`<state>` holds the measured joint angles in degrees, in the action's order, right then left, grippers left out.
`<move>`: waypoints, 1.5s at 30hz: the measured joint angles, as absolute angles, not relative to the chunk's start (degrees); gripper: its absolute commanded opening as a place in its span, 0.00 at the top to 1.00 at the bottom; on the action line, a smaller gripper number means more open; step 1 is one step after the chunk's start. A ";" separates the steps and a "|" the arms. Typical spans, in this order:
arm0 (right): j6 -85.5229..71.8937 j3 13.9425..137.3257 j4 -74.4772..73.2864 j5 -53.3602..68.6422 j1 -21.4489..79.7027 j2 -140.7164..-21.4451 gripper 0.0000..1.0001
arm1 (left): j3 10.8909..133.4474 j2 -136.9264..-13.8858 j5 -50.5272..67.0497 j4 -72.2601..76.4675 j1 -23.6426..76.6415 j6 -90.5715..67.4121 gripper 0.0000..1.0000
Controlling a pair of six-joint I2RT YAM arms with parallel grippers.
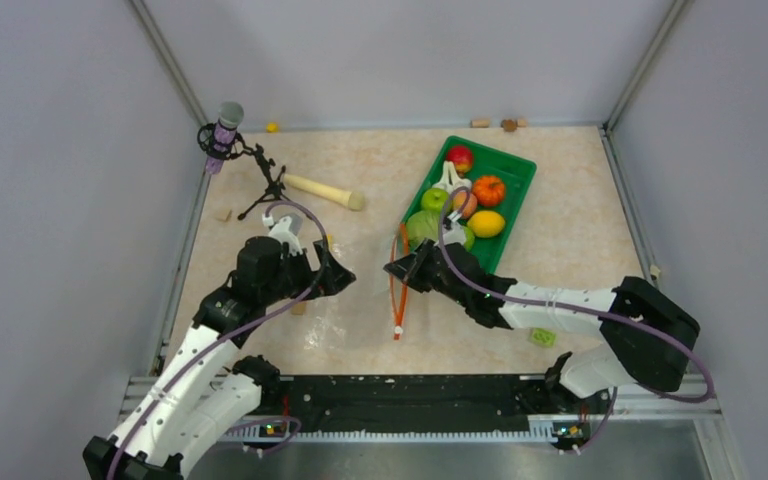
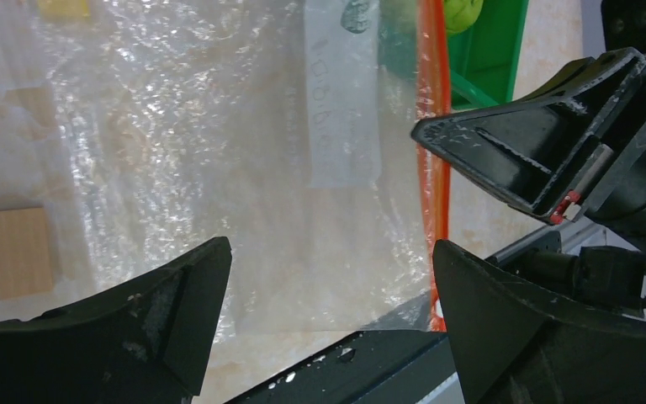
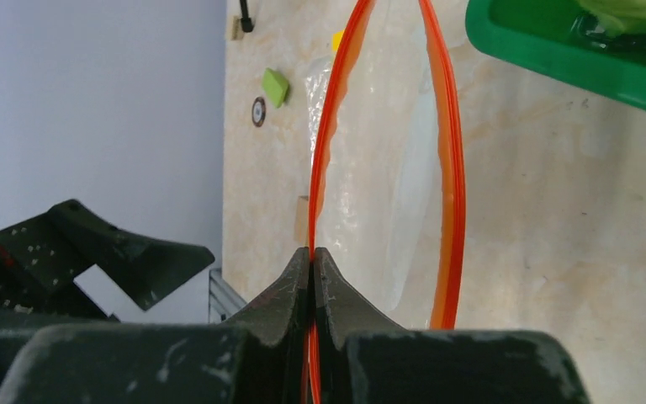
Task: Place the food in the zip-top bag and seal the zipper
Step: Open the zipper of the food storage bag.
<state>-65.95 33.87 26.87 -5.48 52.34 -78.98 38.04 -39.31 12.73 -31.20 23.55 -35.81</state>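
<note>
- Clamped one lip of the zipper [image 3: 452, 168] between the tightly closed fingers of the right gripper [image 3: 313, 252], with the other lip bowed away (mouth open in a narrow loop).
- Hovered the left gripper [image 2: 328, 248] over the zip-top bag [image 2: 219, 126] with jaws spread wide, gripping nothing.
- Found the bag between the two arms, mouth end lifted off the table and turned toward the green tray [image 1: 520, 175].
- Counted all visible food [image 1: 489, 190] in that tray, none inside the bag.
- Judged the task barely begun: mouth opened, with loading of every piece and sealing left to do.
</note>
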 measured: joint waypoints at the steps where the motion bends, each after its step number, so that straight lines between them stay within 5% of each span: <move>1: -66.70 35.31 24.88 -8.43 54.22 -79.66 1.00 | 38.04 -40.03 13.43 -30.72 23.83 -35.79 0.05; 13: -75.44 44.05 17.85 -26.06 59.96 -83.20 1.00 | 37.54 -40.60 13.19 -25.80 34.30 -34.44 0.06; 36: -78.19 43.29 21.71 -21.39 61.41 -84.18 1.00 | 40.71 -53.41 -4.08 -24.86 45.74 -32.62 0.43; 39: -78.19 43.13 21.91 -21.08 61.76 -84.27 1.00 | 41.17 -54.24 -6.35 -24.86 46.59 -32.38 0.57; 43: -78.11 43.13 22.00 -20.49 61.93 -84.71 0.98 | 41.74 -54.89 -8.16 -24.93 47.66 -31.68 0.96; 45: -78.02 43.13 22.37 -20.45 62.13 -84.95 0.88 | 42.04 -54.98 -8.54 -25.08 48.03 -31.18 1.00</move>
<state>-78.02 43.13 22.37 -20.45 62.13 -84.95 42.04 -54.98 -8.54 -25.08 48.03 -31.18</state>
